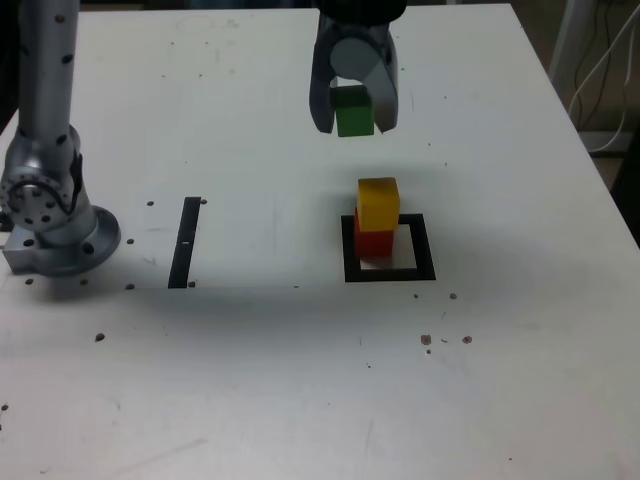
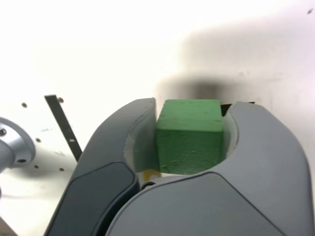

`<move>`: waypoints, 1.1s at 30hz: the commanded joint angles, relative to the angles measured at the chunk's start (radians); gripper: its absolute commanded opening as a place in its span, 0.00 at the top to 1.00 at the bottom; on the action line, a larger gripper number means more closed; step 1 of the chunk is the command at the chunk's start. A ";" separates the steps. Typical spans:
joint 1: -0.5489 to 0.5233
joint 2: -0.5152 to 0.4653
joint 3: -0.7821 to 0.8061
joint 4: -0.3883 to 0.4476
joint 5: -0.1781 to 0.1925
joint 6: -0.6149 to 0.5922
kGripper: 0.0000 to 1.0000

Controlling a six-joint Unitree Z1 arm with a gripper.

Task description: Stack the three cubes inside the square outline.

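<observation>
Black strip (image 1: 185,242): lies flat on the white table (image 1: 250,380), on the exterior view's left.
Gripper (image 1: 354,118): up in the air — squeezing the green cube (image 1: 354,111).
Yellow cube (image 1: 378,203): sits on the red cube (image 1: 374,241) — both inside the square outline (image 1: 389,272).

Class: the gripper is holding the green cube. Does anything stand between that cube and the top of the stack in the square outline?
Nothing visible does. The gripper holds the green cube in the air, and only open space shows between it and the yellow cube, which sits on the red cube in the square outline.
</observation>
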 commanded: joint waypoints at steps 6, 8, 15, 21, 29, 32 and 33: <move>-0.120 -0.001 -0.051 0.060 -0.059 -0.114 0.88; -0.143 0.004 -0.065 0.074 -0.067 -0.134 0.88; -0.195 0.021 -0.082 0.086 -0.075 -0.174 0.88; -0.211 0.037 -0.067 0.077 -0.076 -0.189 0.85; -0.212 0.081 -0.068 0.054 -0.073 -0.190 0.79; -0.212 0.102 -0.072 0.048 -0.067 -0.189 0.76; -0.212 0.107 -0.073 0.047 -0.064 -0.189 0.74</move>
